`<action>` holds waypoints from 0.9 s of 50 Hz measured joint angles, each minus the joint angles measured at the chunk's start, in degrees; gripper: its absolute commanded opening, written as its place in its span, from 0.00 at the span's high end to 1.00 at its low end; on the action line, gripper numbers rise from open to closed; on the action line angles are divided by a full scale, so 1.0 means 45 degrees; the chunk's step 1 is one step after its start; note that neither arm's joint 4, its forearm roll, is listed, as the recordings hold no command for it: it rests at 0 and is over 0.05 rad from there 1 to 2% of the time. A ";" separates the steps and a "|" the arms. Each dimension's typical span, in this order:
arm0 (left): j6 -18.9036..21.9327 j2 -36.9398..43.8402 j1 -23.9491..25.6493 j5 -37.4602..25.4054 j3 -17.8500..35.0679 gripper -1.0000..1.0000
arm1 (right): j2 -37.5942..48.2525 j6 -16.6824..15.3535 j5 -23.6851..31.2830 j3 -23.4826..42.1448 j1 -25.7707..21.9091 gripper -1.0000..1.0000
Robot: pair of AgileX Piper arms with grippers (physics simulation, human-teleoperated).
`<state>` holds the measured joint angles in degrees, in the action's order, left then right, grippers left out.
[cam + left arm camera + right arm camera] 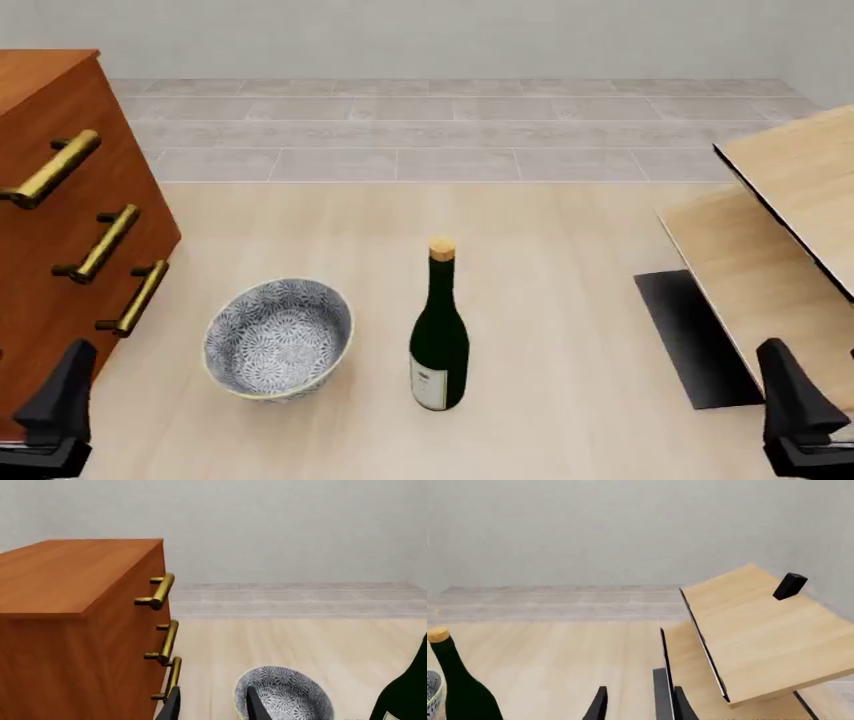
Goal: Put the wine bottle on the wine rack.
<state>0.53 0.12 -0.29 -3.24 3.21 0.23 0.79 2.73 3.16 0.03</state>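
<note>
Bottle (439,340) stands upright between bowl (278,338) and wine rack (781,240).

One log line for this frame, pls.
dark green glass wine bottle: upright on table, ungrasped | pale light-wood wine rack: right | left gripper: open | right gripper: open

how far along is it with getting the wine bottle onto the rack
Nothing looks done yet. The wine bottle stands upright on the table beside the patterned bowl, well apart from the wine rack at the right. Nothing is in hand: the left gripper and right gripper sit low at the near edge, jaws open in the wrist views, touching nothing. Reaching, grasping, carrying and placing all remain.
</note>
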 measured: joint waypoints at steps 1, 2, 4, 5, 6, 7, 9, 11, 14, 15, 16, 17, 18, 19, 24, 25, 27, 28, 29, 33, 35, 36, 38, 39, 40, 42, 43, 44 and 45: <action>0.0001 0.0011 0.0001 0.0071 -0.0065 0.00 | 0.0029 -0.0018 -0.0078 -0.0065 -0.0006 0.00; -0.0002 0.0019 -0.0006 0.0135 -0.0125 0.00 | 0.0063 -0.0037 -0.0154 -0.0123 -0.0016 0.00; -0.0005 0.0035 -0.0022 0.0247 -0.0228 0.00 | 0.0144 -0.0078 -0.0299 -0.0219 -0.0032 0.00; -0.0006 0.0049 -0.0031 0.0301 -0.0273 0.00 | 0.0184 -0.0103 -0.0361 -0.0257 -0.0047 0.00; -0.0007 0.0068 -0.0042 0.0356 -0.0314 0.00 | 0.0233 -0.0128 -0.0428 -0.0288 -0.0061 0.00; -0.0003 0.0098 -0.0047 0.0415 -0.0352 0.00 | 0.0299 -0.0151 -0.0507 -0.0313 -0.0072 0.00; 0.0003 0.0153 -0.0055 0.0517 -0.0416 0.00 | 0.0444 -0.0197 -0.0664 -0.0353 -0.0105 0.00; -0.0002 0.0221 -0.0060 0.0626 -0.0469 0.00 | 0.0604 -0.0247 -0.0826 -0.0384 -0.0145 0.00; 0.0007 0.0339 -0.0065 0.0797 -0.0532 0.00 | 0.0936 -0.0346 -0.1129 -0.0414 -0.0237 0.00; 0.0008 0.0382 -0.0067 0.0854 -0.0549 0.00 | 0.1044 -0.0375 -0.1224 -0.0420 -0.0265 0.00; 0.0012 0.0430 -0.0070 0.0917 -0.0564 0.00 | 0.1190 -0.0410 -0.1346 -0.0416 -0.0304 0.00; 0.0017 0.0476 -0.0073 0.0976 -0.0578 0.00 | 0.1331 -0.0442 -0.1463 -0.0413 -0.0341 0.00; 0.0018 0.0519 -0.0076 0.1033 -0.0591 0.00 | 0.1475 -0.0478 -0.1578 -0.0406 -0.0383 0.00; 0.0025 0.0560 -0.0081 0.1086 -0.0602 0.00 | 0.1653 -0.0527 -0.1712 -0.0390 -0.0439 0.00; 0.0068 0.0693 -0.0108 0.1271 -0.0644 0.00 | 0.2492 -0.0734 -0.2293 -0.0268 -0.0695 0.00; 0.0077 0.0708 -0.0114 0.1295 -0.0650 0.00 | 0.2655 -0.0776 -0.2403 -0.0238 -0.0742 0.00; 0.0086 0.0726 -0.0126 0.1330 -0.0661 0.00 | 0.2990 -0.0849 -0.2648 -0.0186 -0.0823 0.00; 0.0092 0.0733 -0.0132 0.1342 -0.0666 0.00 | 0.3192 -0.0888 -0.2801 -0.0161 -0.0863 0.00; 0.0095 0.0739 -0.0139 0.1356 -0.0670 0.00 | 0.3382 -0.0921 -0.2937 -0.0134 -0.0903 0.00; 0.0102 0.0770 -0.0158 0.1412 -0.0684 0.00 | 0.4131 -0.1036 -0.3461 -0.0018 -0.1073 0.00; 0.0107 0.0797 -0.0164 0.1452 -0.0689 0.00 | 0.4594 -0.1076 -0.3775 0.0046 -0.1179 0.00; 0.0110 0.0815 -0.0166 0.1477 -0.0691 0.00 | 0.4816 -0.1092 -0.3921 0.0075 -0.1238 0.00; 0.0110 0.0862 -0.0170 0.1534 -0.0695 0.00 | 0.5269 -0.1124 -0.4226 0.0132 -0.1361 0.00; 0.0109 0.0883 -0.0172 0.1560 -0.0696 0.00 | 0.5500 -0.1140 -0.4378 0.0162 -0.1421 0.00; 0.0109 0.0896 -0.0171 0.1577 -0.0698 0.00 | 0.5722 -0.1154 -0.4520 0.0193 -0.1482 0.00; 0.0110 0.0903 -0.0162 0.1595 -0.0699 0.00 | 0.6140 -0.1179 -0.4777 0.0263 -0.1608 0.00; 0.0111 0.0901 -0.0156 0.1597 -0.0699 0.00 | 0.6337 -0.1190 -0.4891 0.0303 -0.1670 0.00; 0.0110 0.0898 -0.0150 0.1597 -0.0700 0.00 | 0.6530 -0.1201 -0.4996 0.0346 -0.1731 0.00; 0.0110 0.0892 -0.0146 0.1593 -0.0700 0.00 | 0.6711 -0.1215 -0.5087 0.0392 -0.1796 0.00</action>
<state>1.02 4.13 -0.95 3.93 0.06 30.42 -4.68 -20.16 4.92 -8.06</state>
